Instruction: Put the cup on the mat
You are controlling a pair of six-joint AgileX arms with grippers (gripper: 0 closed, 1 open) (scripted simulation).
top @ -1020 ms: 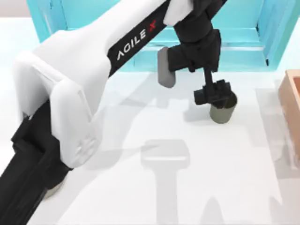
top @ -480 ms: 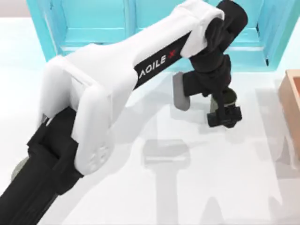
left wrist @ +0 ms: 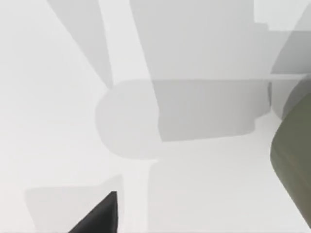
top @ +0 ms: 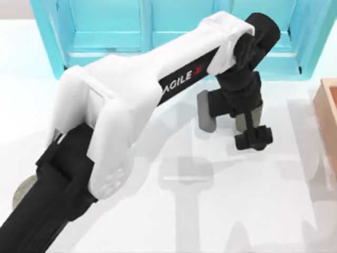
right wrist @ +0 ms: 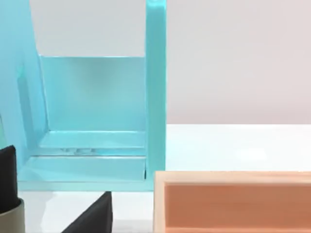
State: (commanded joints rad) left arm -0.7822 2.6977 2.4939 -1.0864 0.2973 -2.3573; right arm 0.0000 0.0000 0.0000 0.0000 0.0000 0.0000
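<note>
Seen from above, a white worktop (top: 174, 221) fills the near part of the scene, crossed by soft grey shadows. At the near left edge, a sliver of the round grey mat (top: 21, 191) peeks out from under the black lower section of the left arm (top: 121, 105), which rises from that corner and stretches diagonally toward the far right, its white casing marked AGILEX. The mat lies well apart from the cup. Farther on, right of centre, the left tool (top: 254, 139) hangs from the arm's black wrist, its dark fingers open at the small olive-grey cup (top: 247, 117); the cup's side shows between the wrist and the fingers, and whether it touches the worktop cannot be told. In the left wrist view the cup's olive wall (left wrist: 294, 160) sits at the frame edge over bare white worktop, with one dark fingertip (left wrist: 99, 216) near it. At the right edge of the worktop stands a light orange wooden box (top: 327, 124), open on top. Along the far side runs a turquoise shelf unit (top: 105, 26). The right wrist view looks at that turquoise unit and the orange box; whether the right tool is released or clenched cannot be told
</note>
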